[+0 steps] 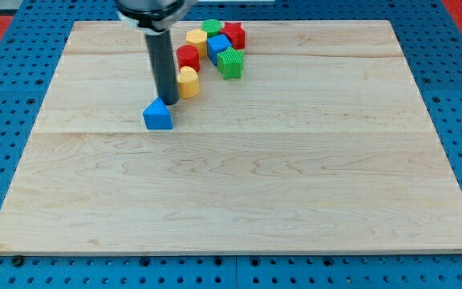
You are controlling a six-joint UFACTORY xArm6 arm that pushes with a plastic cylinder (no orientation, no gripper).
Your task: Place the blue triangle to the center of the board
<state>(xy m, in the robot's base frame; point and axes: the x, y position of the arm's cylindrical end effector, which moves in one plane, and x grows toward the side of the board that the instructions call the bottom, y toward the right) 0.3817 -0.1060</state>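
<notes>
The blue triangle [157,116] lies on the wooden board [239,193], left of the middle and in the upper half of the view. My tip [169,102] is down at the triangle's upper right edge, touching or nearly touching it. The dark rod rises from there to the view's top. A yellow block [188,82] stands just right of the rod.
A cluster of blocks sits near the view's top centre: a red cylinder [188,57], a yellow block [196,38], a green block [212,27], a red block [233,34], a blue block [218,47] and a green block [231,63]. Blue pegboard surrounds the board.
</notes>
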